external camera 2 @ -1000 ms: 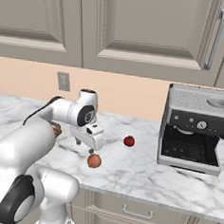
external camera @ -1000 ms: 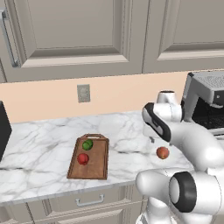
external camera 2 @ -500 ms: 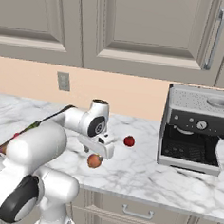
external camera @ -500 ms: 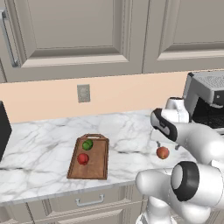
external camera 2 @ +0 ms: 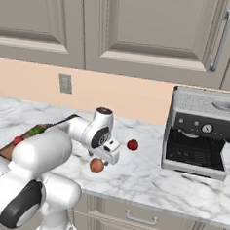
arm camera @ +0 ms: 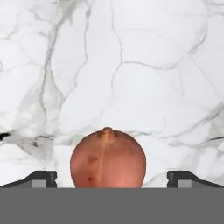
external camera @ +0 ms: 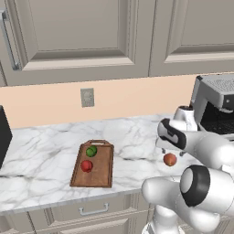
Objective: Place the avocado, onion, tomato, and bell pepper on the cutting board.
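The brown onion (arm camera: 108, 158) lies on the marble counter, right of the cutting board (external camera: 104, 171), and shows as an orange-brown ball (external camera: 169, 159) (external camera 2: 97, 165). My gripper (external camera 2: 109, 157) (external camera: 165, 149) hangs just above it, open; in the hand view the gripper (arm camera: 111, 179) has its fingertips (arm camera: 43, 178) on either side of the onion, not touching. The green avocado (external camera: 91, 151) (external camera 2: 36, 130) and a red ball (external camera: 86, 166) (external camera 2: 18, 140) rest on the board. Another red ball (external camera 2: 132, 145) lies on the counter beyond the onion. I cannot tell which red one is the tomato and which the bell pepper.
A coffee machine (external camera 2: 201, 133) (external camera: 215, 103) stands on the counter to the right. A wall socket (external camera: 87, 97) sits on the backsplash, with cabinets above. A dark appliance (external camera: 3, 137) is at the far left. The counter's front edge runs close below the onion.
The arm has swung right, away from the board, and come down over the onion. The gripper stays open and the onion has not moved.
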